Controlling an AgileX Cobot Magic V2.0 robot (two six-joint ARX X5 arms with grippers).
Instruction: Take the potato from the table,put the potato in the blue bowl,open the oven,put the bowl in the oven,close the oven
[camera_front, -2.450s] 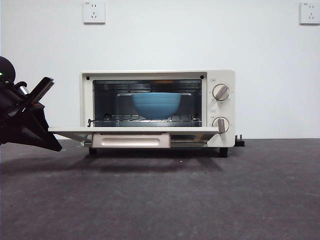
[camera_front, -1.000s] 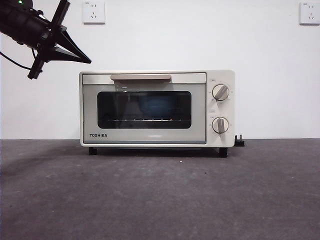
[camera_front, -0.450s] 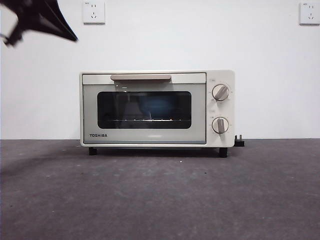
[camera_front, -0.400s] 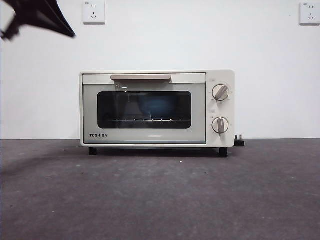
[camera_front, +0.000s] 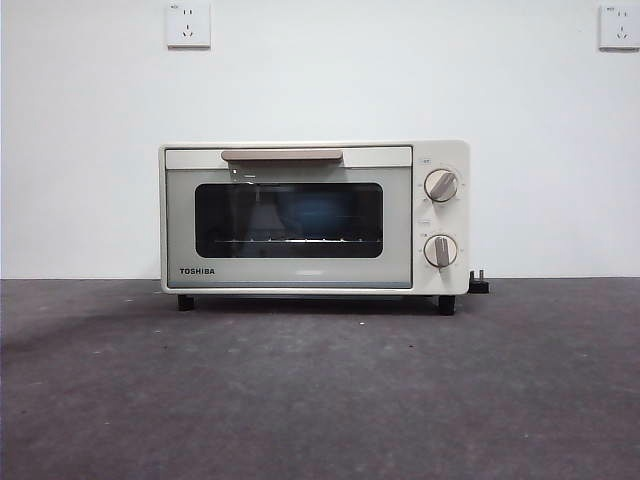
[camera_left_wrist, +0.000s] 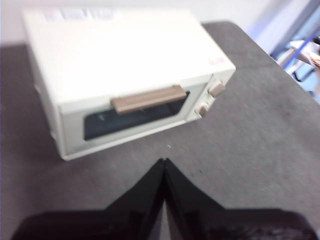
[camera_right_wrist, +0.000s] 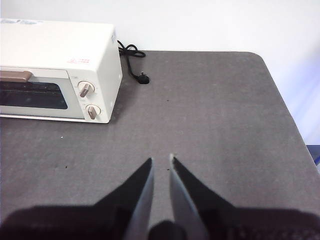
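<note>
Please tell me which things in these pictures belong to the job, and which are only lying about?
Job: oven, door shut; blue bowl, dim behind the glass; table; left gripper, shut and empty; right gripper.

Lying about: two wall sockets; oven's loose plug and cord on the table.

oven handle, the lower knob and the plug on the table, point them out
oven handle (camera_front: 281, 155), front view, middle of the beige bar.
lower knob (camera_front: 441, 250), front view, centre of the dial.
plug (camera_right_wrist: 144, 79), right wrist view, black plug head on the table.
</note>
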